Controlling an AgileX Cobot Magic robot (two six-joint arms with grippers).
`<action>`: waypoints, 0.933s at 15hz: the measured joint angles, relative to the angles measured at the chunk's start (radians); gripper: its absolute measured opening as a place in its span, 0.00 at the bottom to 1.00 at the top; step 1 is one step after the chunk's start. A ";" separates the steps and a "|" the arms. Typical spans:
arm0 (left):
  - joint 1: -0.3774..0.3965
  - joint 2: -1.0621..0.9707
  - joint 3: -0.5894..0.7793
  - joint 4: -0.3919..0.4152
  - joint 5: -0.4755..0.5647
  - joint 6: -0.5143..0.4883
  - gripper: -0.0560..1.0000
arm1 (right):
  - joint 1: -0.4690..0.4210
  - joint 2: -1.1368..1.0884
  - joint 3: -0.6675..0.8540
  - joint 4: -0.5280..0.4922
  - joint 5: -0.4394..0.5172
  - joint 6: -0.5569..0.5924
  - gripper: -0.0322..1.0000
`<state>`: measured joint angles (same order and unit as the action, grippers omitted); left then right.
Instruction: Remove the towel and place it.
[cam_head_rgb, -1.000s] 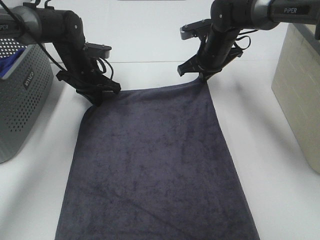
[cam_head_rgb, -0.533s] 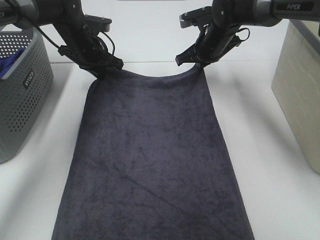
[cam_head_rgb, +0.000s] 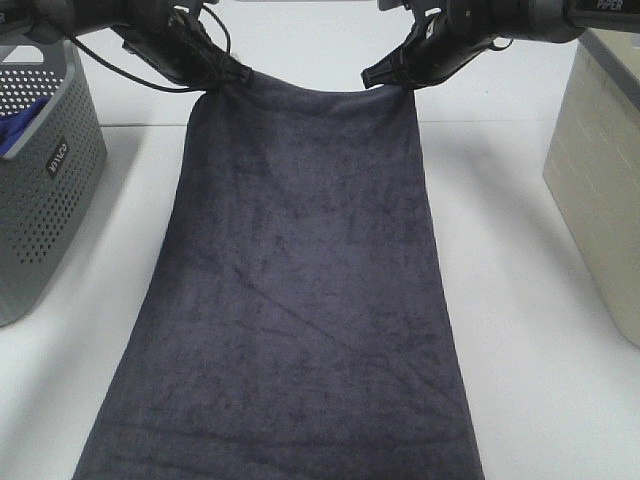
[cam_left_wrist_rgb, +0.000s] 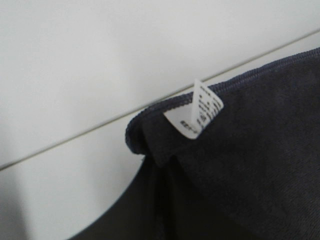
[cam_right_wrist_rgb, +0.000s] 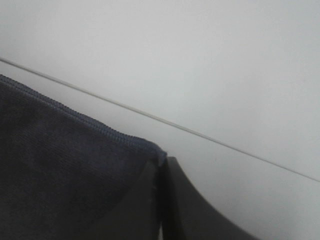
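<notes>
Towel (cam_head_rgb: 300, 300): hanging as a long charcoal sheet between the two grippers, its lower part spreading toward the near edge of the white table (cam_head_rgb: 530, 300).
Left gripper (cam_head_rgb: 222, 76): pinching the towel's far corner, just beside the white tag (cam_left_wrist_rgb: 195, 110).
Right gripper (cam_head_rgb: 395, 78): clamping the opposite far corner, hem bunching at the jaws.
Handling: looking soft, limp, fairly heavy; sagging wherever unsupported.
Best hold: the two top corners, as now, keeping the edge taut.
Nearby: grey perforated basket (cam_head_rgb: 45, 190) beyond the left gripper, beige bin (cam_head_rgb: 600, 170) beyond the right.

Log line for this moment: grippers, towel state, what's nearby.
left gripper: shut on towel corner | right gripper: shut on towel corner | towel: far edge raised | white tag: left corner | grey basket: left
</notes>
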<state>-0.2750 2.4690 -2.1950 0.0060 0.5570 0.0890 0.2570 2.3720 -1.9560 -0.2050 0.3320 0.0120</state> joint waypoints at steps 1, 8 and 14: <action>0.000 0.000 0.000 0.001 -0.034 0.000 0.06 | -0.004 0.000 0.000 0.000 -0.023 0.000 0.05; 0.000 0.028 0.000 0.011 -0.159 0.000 0.06 | -0.009 0.000 0.000 -0.005 -0.160 -0.031 0.05; 0.000 0.051 0.000 0.021 -0.219 0.000 0.06 | -0.026 0.011 0.000 0.000 -0.248 -0.047 0.05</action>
<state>-0.2750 2.5200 -2.1950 0.0270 0.3380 0.0890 0.2310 2.3830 -1.9560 -0.2050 0.0840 -0.0350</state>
